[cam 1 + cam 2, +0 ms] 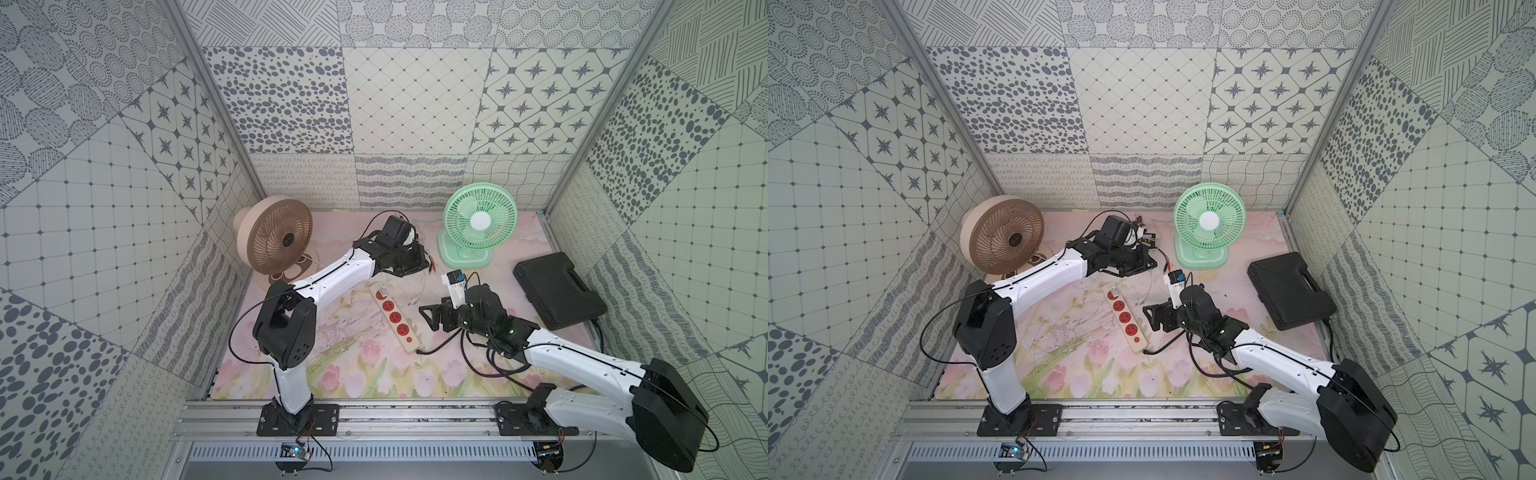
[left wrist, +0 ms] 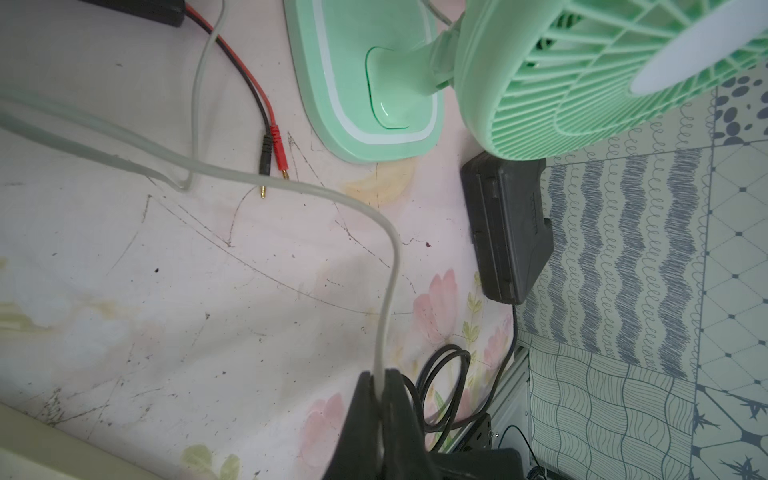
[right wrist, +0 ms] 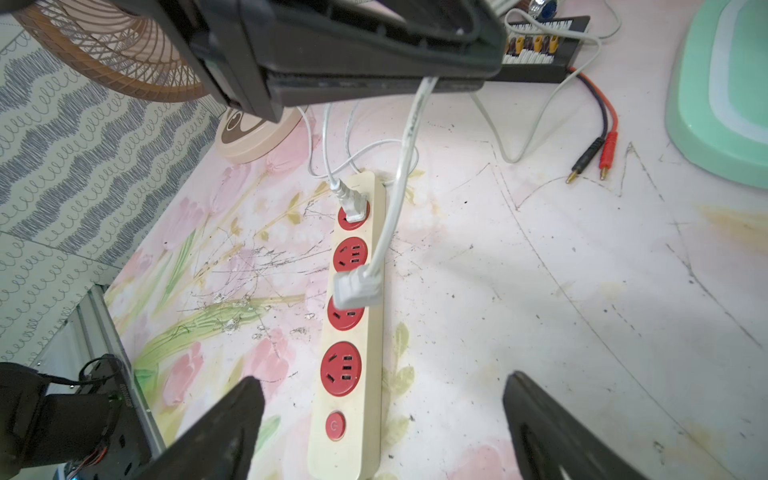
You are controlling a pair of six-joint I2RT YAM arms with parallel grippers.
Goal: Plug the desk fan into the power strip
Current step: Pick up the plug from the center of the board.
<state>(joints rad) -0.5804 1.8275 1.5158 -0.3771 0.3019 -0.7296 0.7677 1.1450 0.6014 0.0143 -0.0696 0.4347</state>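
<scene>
While the left arm rises from its near-left base, bends at the elbow and stretches its white forearm far and rightward toward the middle of the tabletop, its left end effector point(image 2: 376, 376) is pressed together on a white cord point(image 2: 390, 266). The cord drops from that pinch and ends in a white plug point(image 3: 357, 286), which hangs free (in the right wrist view it shows in front of the middle sockets, seated in none).

The power strip point(image 1: 409, 341) lies flat at the centre of the tabletop, angled from far-left to near-right, with its red button at the near end. Its farthest socket already carries another white plug point(image 3: 353, 203).

The right arm reaches from the near-right base leftward and low, wrist bent, with the right end effector point(image 3: 382, 380) pointing at the strip from just right of it. Its fingers are spread wide and hold nothing.

The green fan point(image 1: 478, 220) stands at the far right, the brown fan point(image 1: 276, 237) at the far left. A black case point(image 1: 559, 297) lies at the right edge.
</scene>
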